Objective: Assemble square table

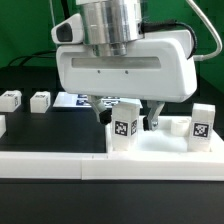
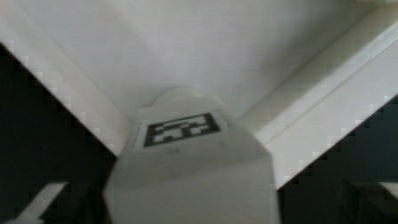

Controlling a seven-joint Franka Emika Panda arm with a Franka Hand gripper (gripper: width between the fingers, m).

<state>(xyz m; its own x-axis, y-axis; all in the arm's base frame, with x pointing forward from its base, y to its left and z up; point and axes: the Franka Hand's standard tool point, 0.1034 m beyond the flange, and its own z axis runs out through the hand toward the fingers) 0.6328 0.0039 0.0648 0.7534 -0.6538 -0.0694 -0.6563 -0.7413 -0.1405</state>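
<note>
My pincer (image 1: 125, 118) hangs open, its two fingers apart on either side of a short white plastic leg (image 1: 125, 131) and touching neither face of it. In the wrist view the same leg (image 2: 182, 150) sits between the fingers, nearer the left one, a black-and-white tag on the face towards the camera.

The leg stands upright at the corner of the white plastic square tabletop plate (image 1: 158, 152) that lies towards the exterior view's left. Whether it is seated in a socket I cannot tell. Behind it in the wrist view the plate (image 2: 214, 50) shows raised edges running away from that corner. A second tagged white leg (image 1: 201, 125) stands upright at the plate's other near corner.

The plate lies on the black bench (image 1: 45, 130), just behind a long white rail (image 1: 45, 166). Three more small white legs (image 1: 40, 100) (image 1: 9, 98) lie loose, well apart from the plate.
</note>
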